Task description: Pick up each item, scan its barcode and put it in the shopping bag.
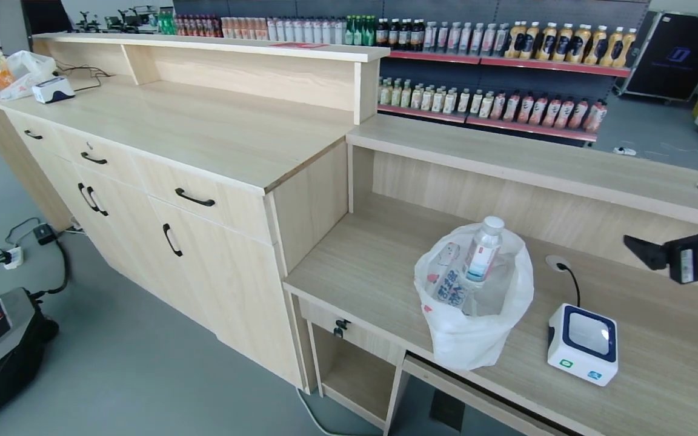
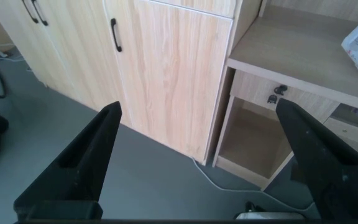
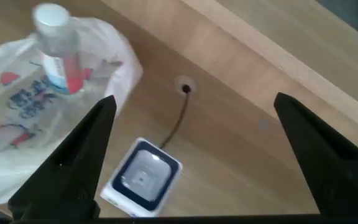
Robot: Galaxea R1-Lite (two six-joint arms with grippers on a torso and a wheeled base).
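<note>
Jaws, both arms: spread wide, nothing between them. My left gripper (image 2: pixel 197 109) hangs over the floor (image 2: pixel 135 180) in front of the cabinet doors (image 2: pixel 173 68), off the end of the table (image 2: pixel 278 43). My right gripper (image 3: pixel 194 99) hangs above the table, near the scanner (image 3: pixel 143 177) and the shopping bag (image 3: pixel 17 143).

Entries, by size:
1. Table: light wood, lower level, carrying everything listed below.
2. Shopping bag: white plastic, standing near the table's front edge, mouth open and up.
3. Scanner: white box with a dark window, just beside the bag, its cable (image 1: pixel 574 283) running to a hole in the tabletop.
4. Clear bottle (image 1: pixel 482 249): white cap, upright inside the bag, neck above the rim.
5. Printed packet (image 1: pixel 451 284): also inside the bag, against the bottle; I cannot tell what it is.

Status, my judgement: the two items I can count are bagged, and neither arm carries one. Picking, scanning and bagging look finished for these. Whether more goods wait elsewhere I cannot tell.
</note>
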